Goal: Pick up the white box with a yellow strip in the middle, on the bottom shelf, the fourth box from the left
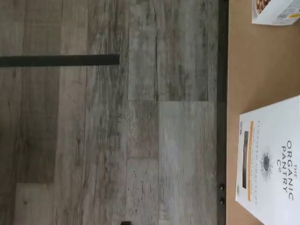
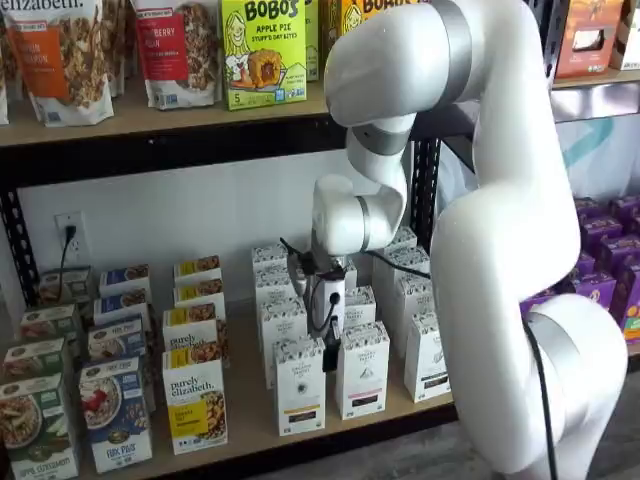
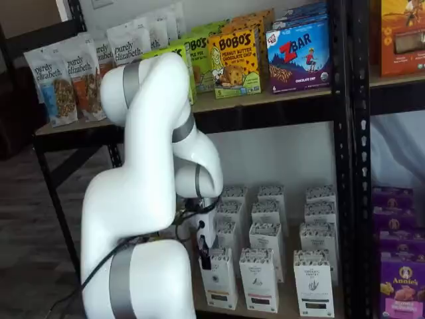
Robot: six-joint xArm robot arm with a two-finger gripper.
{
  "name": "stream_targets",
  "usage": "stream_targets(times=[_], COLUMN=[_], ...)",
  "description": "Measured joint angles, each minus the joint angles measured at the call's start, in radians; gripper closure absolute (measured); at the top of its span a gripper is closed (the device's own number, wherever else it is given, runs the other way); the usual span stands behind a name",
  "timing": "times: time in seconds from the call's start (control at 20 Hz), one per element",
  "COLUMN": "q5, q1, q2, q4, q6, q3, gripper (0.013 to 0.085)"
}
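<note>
One white box (image 2: 298, 385) is seen at the front of the bottom shelf (image 2: 250, 432), right beside a granola box (image 2: 195, 405). Jaws are spread apart, nothing gripped, hung just by its top.

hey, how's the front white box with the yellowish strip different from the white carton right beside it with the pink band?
The white box with a yellow strip carries a dull yellowish band low on its front; the neighbouring carton carries a pink one. The yellow-strip box stands nearer the bottom shelf front edge. Both are tall, narrow, upright and white, with speckled tops.
</note>
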Motion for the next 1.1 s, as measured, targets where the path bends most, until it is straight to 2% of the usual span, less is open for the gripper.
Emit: stream_targets(times=[0.15, 0.8, 1.1], q5=[-0.039, -0.017, -0.032], q1=[0.004, 0.009, -0.002], q2=[0.009, 0.108, 0.165], q4=[-0.015, -0.035, -0.010], q6=[0.016, 0.040, 0.008], q3=[-0.003, -0.121, -0.184], gripper=[0.0130, 0.0130, 0.0130])
